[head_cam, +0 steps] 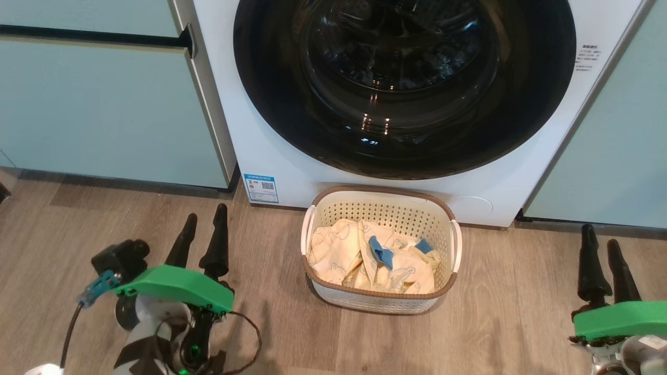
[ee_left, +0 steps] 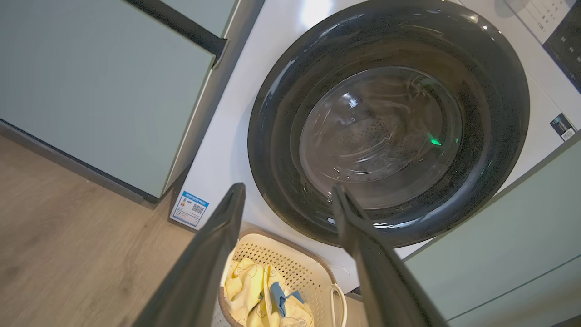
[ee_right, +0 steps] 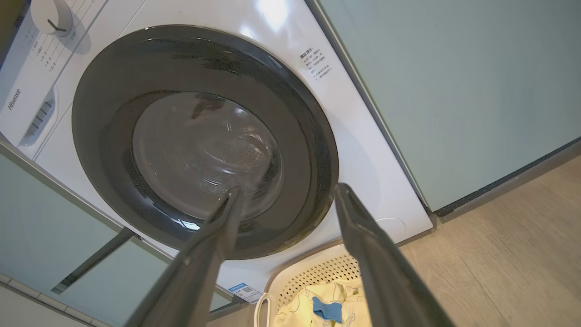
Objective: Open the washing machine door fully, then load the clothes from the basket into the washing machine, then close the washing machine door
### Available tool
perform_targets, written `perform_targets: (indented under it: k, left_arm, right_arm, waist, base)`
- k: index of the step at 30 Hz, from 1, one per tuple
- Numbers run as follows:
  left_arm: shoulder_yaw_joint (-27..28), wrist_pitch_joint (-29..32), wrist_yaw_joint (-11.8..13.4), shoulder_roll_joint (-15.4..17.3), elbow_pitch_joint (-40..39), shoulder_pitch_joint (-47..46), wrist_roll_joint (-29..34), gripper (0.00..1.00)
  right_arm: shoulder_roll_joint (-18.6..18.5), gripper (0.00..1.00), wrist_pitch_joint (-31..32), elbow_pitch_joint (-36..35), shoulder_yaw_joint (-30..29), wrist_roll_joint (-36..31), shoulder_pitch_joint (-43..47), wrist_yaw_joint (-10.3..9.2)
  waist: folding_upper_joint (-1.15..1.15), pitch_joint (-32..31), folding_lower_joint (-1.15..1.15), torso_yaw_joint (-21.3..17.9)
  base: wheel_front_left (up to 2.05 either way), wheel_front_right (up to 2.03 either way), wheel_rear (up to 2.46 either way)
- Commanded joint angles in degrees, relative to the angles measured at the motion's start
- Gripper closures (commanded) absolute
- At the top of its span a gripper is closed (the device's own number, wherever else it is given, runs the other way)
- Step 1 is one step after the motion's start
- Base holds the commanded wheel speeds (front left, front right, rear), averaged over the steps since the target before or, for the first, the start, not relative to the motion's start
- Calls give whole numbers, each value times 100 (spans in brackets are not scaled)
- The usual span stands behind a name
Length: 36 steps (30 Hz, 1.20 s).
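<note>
The washing machine (head_cam: 271, 130) stands ahead with its round black-rimmed washing machine door (head_cam: 404, 83) flat against its front. On the floor just before it sits the cream basket (head_cam: 380, 299), holding pale yellow clothes (head_cam: 338, 255) with small blue parts. My left gripper (head_cam: 204, 217) hovers low at the basket's left, fingers open and empty. To the basket's right my right gripper (head_cam: 602, 233) is also open and empty. The left wrist view has the door (ee_left: 388, 122), basket (ee_left: 290, 263) and clothes (ee_left: 254, 290) beyond the gripper (ee_left: 288, 193). The right wrist view looks at the door (ee_right: 204, 141) past its gripper (ee_right: 286, 190).
Pale teal cabinets (head_cam: 104, 109) flank the washer on the left and another cabinet (head_cam: 615, 146) on the right. A blue sticker (head_cam: 260, 188) marks the washer's lower left corner. Wood-look floor (head_cam: 521, 312) lies open around the basket.
</note>
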Motion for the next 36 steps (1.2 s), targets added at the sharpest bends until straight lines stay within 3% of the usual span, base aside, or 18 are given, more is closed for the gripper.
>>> perform_targets:
  k: [1, 17, 36]
  left_arm:
    - [146, -78, 15, 114, -212, -336, 176, 0]
    - [49, -349, 180, 173, -175, -549, 1721, 0]
    - [59, -686, 225, 210, 187, -851, 2976, 0]
  right_arm:
    - [-96, 0, -79, -207, 82, -155, -356, 18]
    - [-121, 0, -349, -212, 159, -1464, -466, 22]
    - [-153, 0, -687, -89, 153, -2684, -582, 26]
  waist:
    - [0, 0, 0, 2]
    - [0, 4, 0, 5]
    - [0, -7, 0, 14]
  base:
    - [0, 0, 0]
    - [0, 0, 0]
    - [0, 0, 0]
